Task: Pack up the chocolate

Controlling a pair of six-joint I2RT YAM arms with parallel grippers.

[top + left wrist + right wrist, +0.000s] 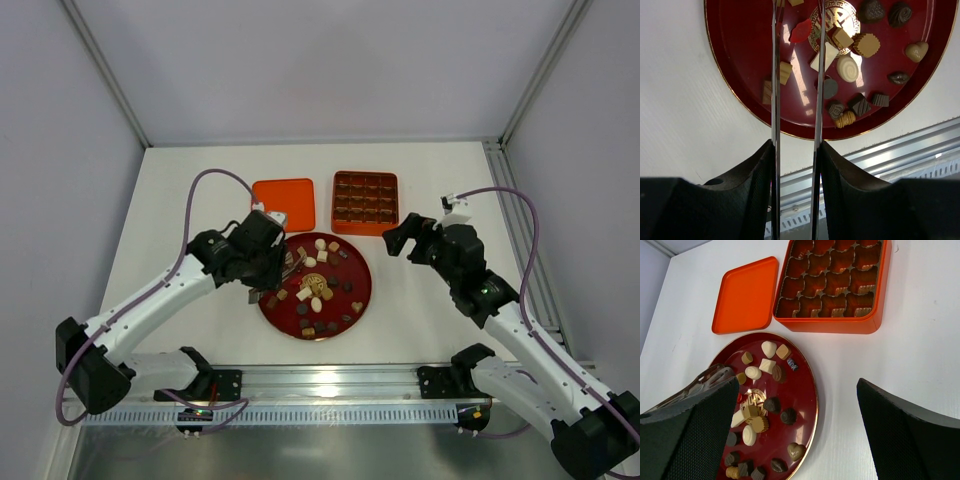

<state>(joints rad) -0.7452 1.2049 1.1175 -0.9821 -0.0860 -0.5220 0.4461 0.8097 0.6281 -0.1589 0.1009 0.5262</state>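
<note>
The chocolate (315,285) is several small dark, tan and cream pieces scattered on a round dark-red plate (355,300). My left gripper (272,262) hovers over the plate's left side, shut on thin metal tongs (775,100) whose two blades reach out over the plate (740,60). A small red piece (801,31) lies between the blades; I cannot tell if it is pinched. The chocolate (771,405) also shows in the right wrist view. My right gripper (403,238) hangs open and empty just right of the plate (802,390).
An orange box (365,196) with an empty brown grid insert stands behind the plate, its wall (830,325) near my right gripper. The orange lid (284,204) lies flat to its left. A metal rail (330,378) runs along the near edge.
</note>
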